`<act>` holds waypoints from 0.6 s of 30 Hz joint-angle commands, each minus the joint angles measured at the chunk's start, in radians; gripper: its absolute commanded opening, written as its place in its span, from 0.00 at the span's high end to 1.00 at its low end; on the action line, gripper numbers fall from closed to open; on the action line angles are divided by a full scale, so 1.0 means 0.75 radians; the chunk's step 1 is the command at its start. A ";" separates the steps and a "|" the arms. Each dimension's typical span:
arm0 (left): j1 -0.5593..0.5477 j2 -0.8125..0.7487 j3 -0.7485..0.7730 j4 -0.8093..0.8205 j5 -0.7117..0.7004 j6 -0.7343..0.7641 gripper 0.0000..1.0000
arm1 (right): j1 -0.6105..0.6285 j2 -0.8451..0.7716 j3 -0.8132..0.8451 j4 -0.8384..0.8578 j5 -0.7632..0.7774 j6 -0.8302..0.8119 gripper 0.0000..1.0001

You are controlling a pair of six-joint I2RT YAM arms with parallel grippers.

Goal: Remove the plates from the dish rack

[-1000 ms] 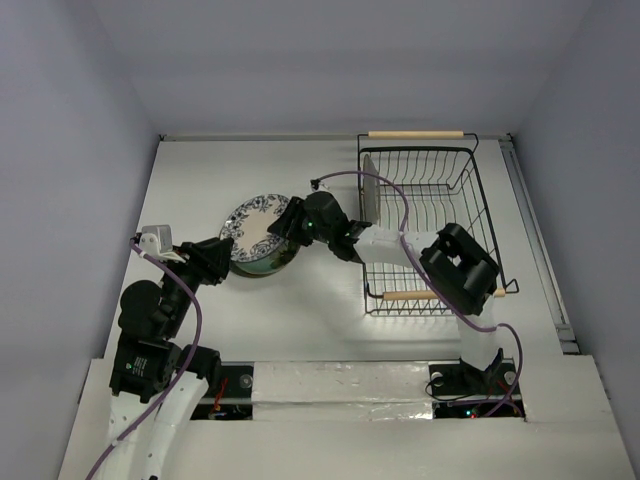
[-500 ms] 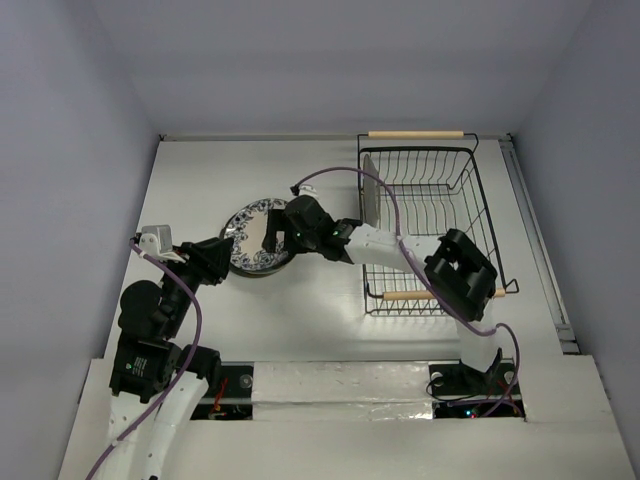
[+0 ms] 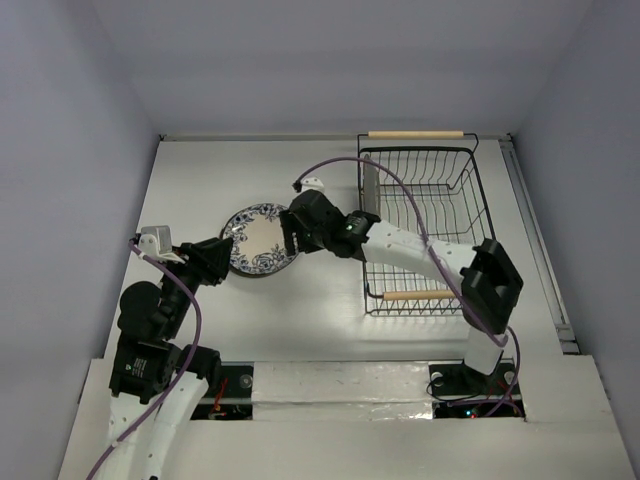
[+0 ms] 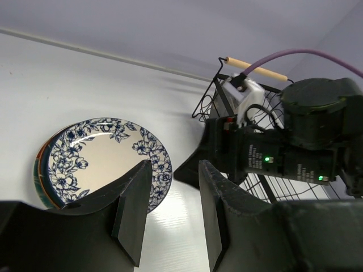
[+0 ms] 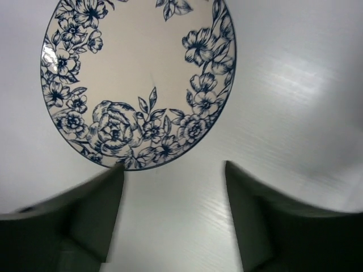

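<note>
flowered plate lying on the stack, one more standing in the rack

the white plate with the blue flowers (image 3: 258,238) is lying flat on top of a small stack (image 4: 39,170) on the bench (image 3: 200,180), left of the dish rack (image 3: 480,200). the right claw (image 3: 288,232) is hovering just beside its right rim, jaws spread wide and gripping nothing. the left claw (image 3: 222,262) is sitting at the stack's near left edge, fingers parted, nothing between them. in the rack, what looks like one plate (image 3: 369,190) is standing on edge against the left side, colour hard to tell. these plates are looking rigid, glazed and slick, fairly heavy for a thin pinch, and they would be chipping or cracking if dropped. the sensible hold is looking like the top of the upright rim, one finger on each face, pinching deep enough that it is not swinging or slipping on the way over.
</note>
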 commanded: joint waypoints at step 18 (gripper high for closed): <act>0.005 0.011 -0.004 0.064 0.012 -0.007 0.64 | -0.364 -0.258 0.284 -0.294 0.580 -0.316 0.13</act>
